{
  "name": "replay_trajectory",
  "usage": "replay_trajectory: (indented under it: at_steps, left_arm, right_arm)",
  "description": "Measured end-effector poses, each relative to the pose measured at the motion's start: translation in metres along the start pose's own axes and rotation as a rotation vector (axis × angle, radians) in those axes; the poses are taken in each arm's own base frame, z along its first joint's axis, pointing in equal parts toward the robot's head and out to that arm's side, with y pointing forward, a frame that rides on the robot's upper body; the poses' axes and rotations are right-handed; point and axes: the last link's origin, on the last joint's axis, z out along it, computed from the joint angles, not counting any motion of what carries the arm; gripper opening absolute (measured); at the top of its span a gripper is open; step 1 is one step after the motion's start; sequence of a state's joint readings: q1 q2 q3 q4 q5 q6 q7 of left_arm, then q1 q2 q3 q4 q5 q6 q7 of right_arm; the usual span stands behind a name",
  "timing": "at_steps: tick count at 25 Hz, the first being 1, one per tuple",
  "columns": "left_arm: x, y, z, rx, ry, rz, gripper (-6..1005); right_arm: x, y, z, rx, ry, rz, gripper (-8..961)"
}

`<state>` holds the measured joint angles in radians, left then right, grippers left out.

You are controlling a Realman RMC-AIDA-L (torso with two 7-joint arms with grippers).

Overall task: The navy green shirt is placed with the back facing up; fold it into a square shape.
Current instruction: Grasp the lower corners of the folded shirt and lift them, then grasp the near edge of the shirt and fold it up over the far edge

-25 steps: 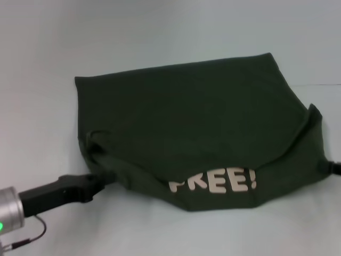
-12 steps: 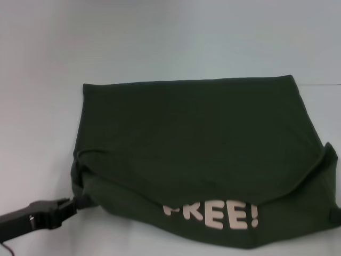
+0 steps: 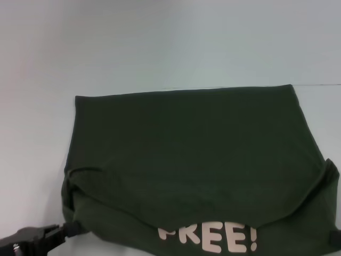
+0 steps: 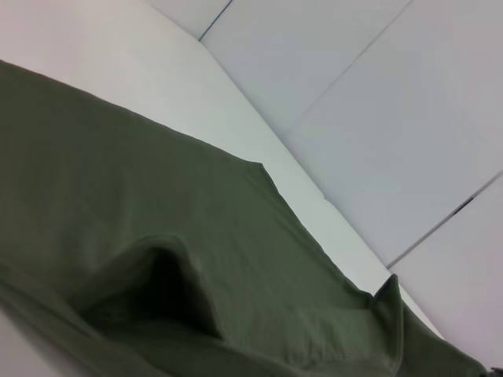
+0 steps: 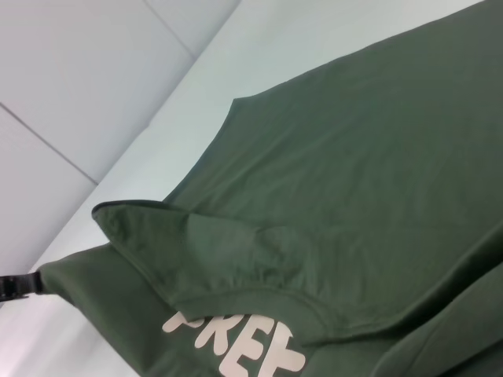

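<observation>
The navy green shirt (image 3: 186, 154) lies folded on the table, its plain back layer on top. The cream "FREE!" lettering (image 3: 210, 240) shows on the layer under it, at the near edge. My left gripper (image 3: 63, 230) is shut on the shirt's near left corner, low over the table. Only a dark sliver of my right gripper (image 3: 335, 238) shows at the frame's right edge, against the shirt's near right corner, which is drawn taut. The shirt fills the left wrist view (image 4: 118, 196) and the right wrist view (image 5: 354, 157). The right wrist view also shows the left gripper (image 5: 16, 287) far off.
The pale table (image 3: 160, 48) stretches beyond the shirt's far edge and to its left. A seam line (image 3: 319, 84) crosses the table at the right. Nothing else stands on it.
The whole shirt has slid toward me, pulled by its near corners. Both grippers have drawn back toward the frame's bottom corners, and the top layer lies flatter.
</observation>
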<state>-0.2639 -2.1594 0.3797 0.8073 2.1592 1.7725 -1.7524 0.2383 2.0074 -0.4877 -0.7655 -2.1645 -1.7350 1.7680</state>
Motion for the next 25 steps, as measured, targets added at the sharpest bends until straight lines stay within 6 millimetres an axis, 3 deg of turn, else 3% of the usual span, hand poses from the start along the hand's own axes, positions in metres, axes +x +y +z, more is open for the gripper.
replay_trajectory:
  at_steps: [18, 21, 25]
  left_arm:
    - [-0.023, 0.011, -0.023, -0.04, -0.001, -0.069, 15]
    - [-0.02, 0.01, -0.023, -0.039, 0.008, -0.066, 18]
    - [-0.003, 0.006, -0.016, -0.037, 0.016, -0.033, 22]
  right_arm:
    - [0.029, 0.011, -0.003, -0.056, 0.051, 0.005, 31]
    - [0.027, 0.01, -0.005, -0.047, 0.035, 0.002, 30]
    - [0.008, 0.006, -0.007, -0.035, -0.019, -0.021, 30]
